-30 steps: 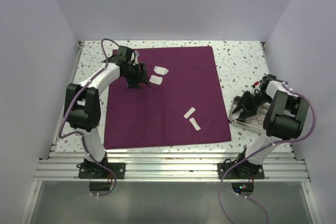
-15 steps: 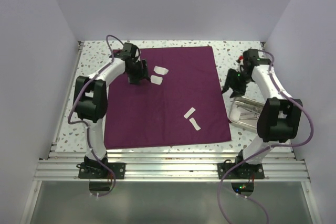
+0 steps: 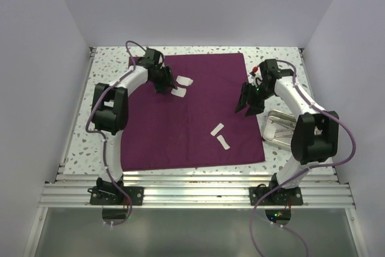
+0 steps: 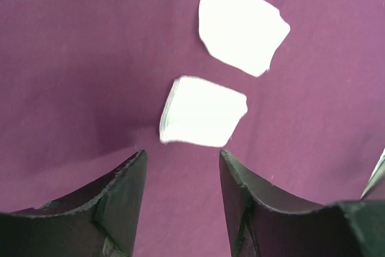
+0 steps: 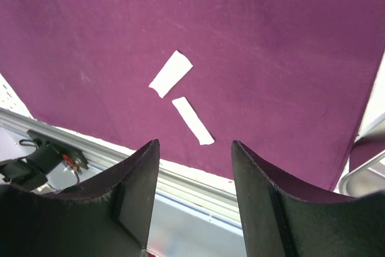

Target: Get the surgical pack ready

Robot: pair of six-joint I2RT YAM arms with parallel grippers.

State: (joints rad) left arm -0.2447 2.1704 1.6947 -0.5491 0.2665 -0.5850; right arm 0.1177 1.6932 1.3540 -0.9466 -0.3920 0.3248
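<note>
The plum-purple cloth [image 3: 192, 118] lies spread flat on the table. Two white gauze pads [image 3: 178, 91] [image 3: 184, 80] rest near its far left, and two narrow gauze strips [image 3: 217, 129] [image 3: 224, 143] lie near its front right. My left gripper [image 3: 163, 86] hovers low over the cloth just short of the nearer pad [image 4: 203, 112], open, with nothing between its fingers. My right gripper [image 3: 245, 105] hangs above the cloth's right edge, open and empty, facing the strips [image 5: 192, 120]. The steel tray [image 3: 278, 141] sits right of the cloth; its contents are unclear.
Speckled tabletop [image 3: 90, 124] borders the cloth on both sides. White walls close in the left, back and right. An aluminium rail [image 3: 192, 194] runs along the near edge and shows in the right wrist view below the cloth's hem [image 5: 180, 179].
The right arm has swung from the tray to the cloth's right edge, its jaws opening wider. The left gripper has crept right, closer to the two pads.
</note>
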